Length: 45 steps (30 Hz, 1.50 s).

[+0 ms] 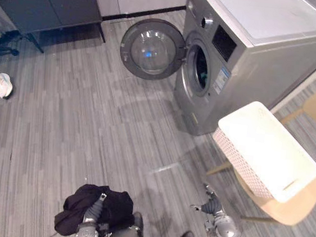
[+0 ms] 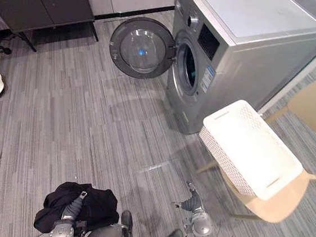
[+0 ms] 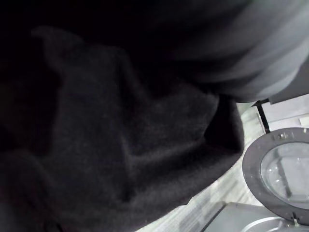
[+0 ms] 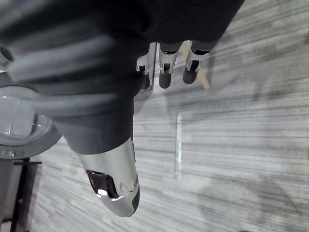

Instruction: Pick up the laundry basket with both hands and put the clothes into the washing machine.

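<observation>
The washing machine (image 1: 255, 55), door (image 1: 151, 50) open, stands ahead of the right hand (image 1: 210, 202), fingers loosely spread, empty; the white laundry basket (image 1: 268, 150) rests on a chair (image 1: 292, 209) just beyond it; the left hand (image 1: 99, 203) is closed, gripping black clothes

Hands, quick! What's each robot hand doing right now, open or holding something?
Left hand: closed, holding the black clothes.
Right hand: open, holding nothing.

Silver-grey arms (image 1: 228, 232); right hand (image 1: 209, 204) has dark-tipped silver fingers (image 4: 164, 78).
</observation>
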Available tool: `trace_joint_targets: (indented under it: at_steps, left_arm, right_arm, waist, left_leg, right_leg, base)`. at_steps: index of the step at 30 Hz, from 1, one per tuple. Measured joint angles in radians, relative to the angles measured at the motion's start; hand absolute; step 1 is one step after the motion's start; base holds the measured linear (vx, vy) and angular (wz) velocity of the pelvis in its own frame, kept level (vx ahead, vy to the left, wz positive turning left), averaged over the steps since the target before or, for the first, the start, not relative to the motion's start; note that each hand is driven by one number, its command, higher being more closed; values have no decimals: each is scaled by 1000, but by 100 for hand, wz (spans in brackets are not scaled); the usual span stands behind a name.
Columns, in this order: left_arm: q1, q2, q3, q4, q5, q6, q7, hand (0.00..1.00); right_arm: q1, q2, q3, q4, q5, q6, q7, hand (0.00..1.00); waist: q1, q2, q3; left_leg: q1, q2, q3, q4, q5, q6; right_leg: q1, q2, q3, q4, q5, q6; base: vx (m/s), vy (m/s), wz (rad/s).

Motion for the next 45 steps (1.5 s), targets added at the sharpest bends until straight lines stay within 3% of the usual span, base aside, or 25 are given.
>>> trace_joint_targets:
  at_steps: [1,3,4,7,9,10,12,13,15,16,17,18,19,23,26,29,31,32,33,35,37,39,41,43,45]
  left_arm:
    - [-2,9,-4,-17,0,0,-10,100]
    - [-17,29,-21,-30,0,-1,-10,100]
    - [-28,39,-24,-31,0,-1,-9,100]
    - [-59,55,-33,-28,0,0,-9,100]
    - [-84,54,-44,-28,1,-2,-11,100]
    - [-100,52,-51,-29,1,-5,-11,100]
    - [-96,57,-57,-30,2,-6,-11,100]
    - [-92,51,-56,-29,4,-5,-11,100]
    - [-92,26,-56,-31,8,-5,-12,100]
    - [-77,0,-37,-32,9,-4,-12,100]
    - [-72,-7,-34,-32,9,-3,-12,100]
    - [-46,-23,-22,-43,9,-2,-13,100]
    - [-42,-33,-23,-49,9,-2,-13,100]
    - [-60,-53,-61,-115,18,-6,-34,100]
    - [-93,-62,-59,-115,19,-5,-33,100]
    - [-93,-73,-60,-109,18,-5,-28,100]
    - [-77,-83,-72,-97,18,-4,-28,100]
    - [-75,-78,-91,-69,18,-3,-31,100]
    - [-76,-66,-94,-59,18,1,-31,100]
    - [-75,-34,-90,-45,19,1,-31,100]
    - [-65,-19,-86,-45,19,1,-29,100]
    - [-60,-1,-86,-45,18,3,-27,100]
    - [-63,0,-85,-47,18,9,-21,100]
    - [-68,1,-80,-50,17,8,-19,100]
    - [-87,11,-79,-37,18,18,-19,100]
  right_arm:
    - [17,7,0,0,10,3,0,0]
    - [34,23,0,1,24,2,1,0]
    - [34,36,1,-2,43,-1,2,0]
    - [25,29,1,-2,72,-5,0,0]
    - [21,22,-1,-2,83,-5,0,0]
    - [32,23,-1,-1,88,-5,0,0]
    - [53,39,3,-1,91,-3,1,0]
    - [65,44,0,-2,91,-2,2,0]
    - [61,46,-5,-20,91,-3,2,0]
    - [63,53,2,-45,91,-1,6,0]
    - [65,54,5,-52,91,-1,8,0]
    - [71,69,8,-82,96,-1,7,0]
    - [71,85,4,-106,101,-4,-1,0]
    - [69,87,-19,-135,130,-20,-1,0]
    - [61,90,-54,-128,130,-20,-9,0]
    - [43,86,-63,-116,119,-21,-18,0]
    - [48,79,-64,-93,115,-21,-24,0]
    - [58,79,-63,-66,108,-18,-26,0]
    - [65,88,-64,-63,107,-14,-26,0]
    - [110,111,-60,-46,98,-11,-23,0]
    - [101,112,-46,-30,99,-10,-23,0]
    - [69,112,-23,-5,99,-9,-21,0]
    - [26,107,-15,33,98,-8,-22,0]
    - [10,104,-19,51,94,-3,-27,0]
    - [1,100,-24,63,77,1,-31,0]
  waist:
    - [-3,-12,7]
    - [-20,-5,23]
    - [-31,-6,26]
    - [-42,-8,42]
    - [-60,1,63]
    - [-66,-4,67]
    - [-65,-42,57]
    - [-82,-45,46]
    - [-77,-1,53]
    - [-72,24,68]
    - [-70,27,69]
    - [-51,34,72]
    - [-39,21,69]
    - [-20,-6,58]
    - [1,-9,61]
    - [6,-1,58]
    - [4,34,46]
    - [1,28,42]
    - [-3,16,38]
    - [-2,-34,12]
    - [-3,-41,8]
    - [-15,-41,8]
    - [-28,-29,-5]
    - [-25,-17,-24]
    - [-38,-8,-19]
  left_leg:
    - [39,-37,-58,1,-15,21]
    - [70,-32,-135,8,-23,28]
    - [99,-16,-190,-8,-38,29]
    - [172,-7,-257,-48,-36,25]
    - [237,1,-294,-73,-37,22]
    - [283,1,-317,-97,-54,-11]
    - [338,-6,-337,-101,-93,-72]
    - [347,15,-351,-60,-112,-101]
    - [273,67,-331,152,-113,-133]
    - [194,116,-300,396,-42,-217]
    - [173,128,-294,456,-7,-230]
    - [80,187,-268,729,3,-240]
    - [3,218,-222,856,-25,-193]
    - [-125,219,-90,670,-73,-121]
    - [-144,141,-224,268,-61,-140]
    - [-125,114,-397,26,6,-215]
    - [-101,153,-410,6,62,-210]
    - [-95,157,-348,64,127,-177]
    - [-83,150,-308,61,110,-168]
    - [-13,128,-138,32,78,-124]
    - [45,127,-11,0,60,-102]
    - [102,127,114,-33,53,-83]
    - [147,145,249,-72,35,-95]
    - [158,158,331,-82,45,-107]
    - [170,162,347,-68,45,-107]
  right_leg:
    - [-82,-24,165,190,92,-90]
    - [-136,38,303,282,20,-10]
    - [-175,129,336,260,-59,-16]
    - [-259,226,315,50,-77,-20]
    - [-258,269,292,-257,23,6]
    - [-259,283,293,-412,106,8]
    - [-277,287,331,-462,181,-32]
    - [-288,296,351,-383,273,-90]
    - [-269,334,314,-324,214,-128]
    - [-211,388,311,-319,180,-172]
    - [-194,402,312,-322,169,-177]
    - [-96,462,333,-357,140,-203]
    - [-11,488,356,-405,132,-213]
    - [139,484,436,-524,133,-212]
    - [201,477,544,-535,108,-170]
    - [222,480,699,-524,71,-112]
    - [228,504,796,-498,27,-80]
    - [211,491,847,-435,-30,-51]
    - [188,471,853,-400,-42,-31]
    - [84,410,810,-257,-59,9]
    - [30,359,677,-203,-50,26]
    - [7,275,369,-209,-37,-16]
    - [42,218,-28,-304,-20,-103]
    - [50,209,-150,-344,21,-91]
    - [40,229,-99,-350,24,-85]
  base:
    - [373,182,101]
    - [416,88,119]
    - [398,3,113]
    - [426,-39,84]
    - [466,-89,93]
    - [634,-189,94]
    - [689,-259,94]
    - [638,-283,80]
    - [635,-274,37]
    - [511,-218,-16]
    - [641,-249,-59]
    - [616,-217,-72]
    - [686,-231,-79]
    - [497,-129,-56]
    - [343,68,-87]
    - [337,265,-155]
    - [272,375,-189]
    - [239,427,-180]
    - [160,388,-166]
    - [84,295,-171]
    - [29,215,-197]
    - [31,163,-186]
    - [75,101,-166]
    - [139,65,-147]
    - [201,-54,-106]
